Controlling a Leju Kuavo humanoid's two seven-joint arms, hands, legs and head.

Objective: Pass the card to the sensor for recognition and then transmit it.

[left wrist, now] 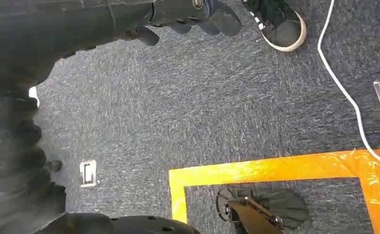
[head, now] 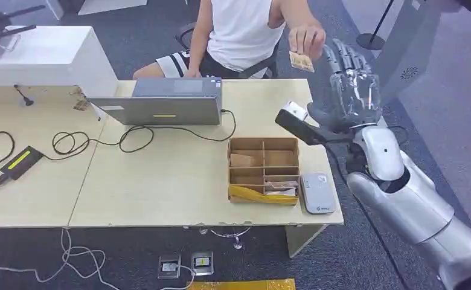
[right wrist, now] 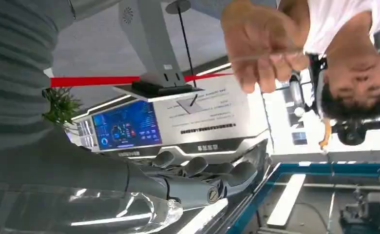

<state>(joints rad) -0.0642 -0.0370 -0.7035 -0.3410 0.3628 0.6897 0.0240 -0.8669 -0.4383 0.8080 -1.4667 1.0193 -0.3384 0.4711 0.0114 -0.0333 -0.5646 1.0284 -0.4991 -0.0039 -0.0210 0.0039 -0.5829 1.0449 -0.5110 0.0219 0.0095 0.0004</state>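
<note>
My right hand (head: 351, 75) is held up high past the far right corner of the tabletop (head: 160, 175). Its fingers are straight and a little apart, and it holds nothing. I think it is up there because this is the hand-over spot, close to the person.

The card (head: 301, 61) is in the person's hand (head: 307, 37), pinched by the fingertips, just beside my raised fingers and not touching them. From my right wrist camera the person's hand looks blurry, so I cannot see the card well there. So I judge the passing part is still to come.

My left hand (left wrist: 193, 12) hangs down low over the floor. Its fingers look nearly straight and it has nothing in it. It is not needed for this job, I think.

Near the right edge of the tabletop sits a cardboard box with compartments (head: 263, 170), with small cards or papers in some of them. Just beside it, at the near right corner, lies a flat grey sensor (head: 317, 193). It is close so a card can be tapped on it fast.

A laptop (head: 163, 103) sits at the far edge, with black cables (head: 100, 142) across the tabletop.

The floor is grey carpet (left wrist: 202, 97) with orange tape (left wrist: 275, 168) on it.
</note>
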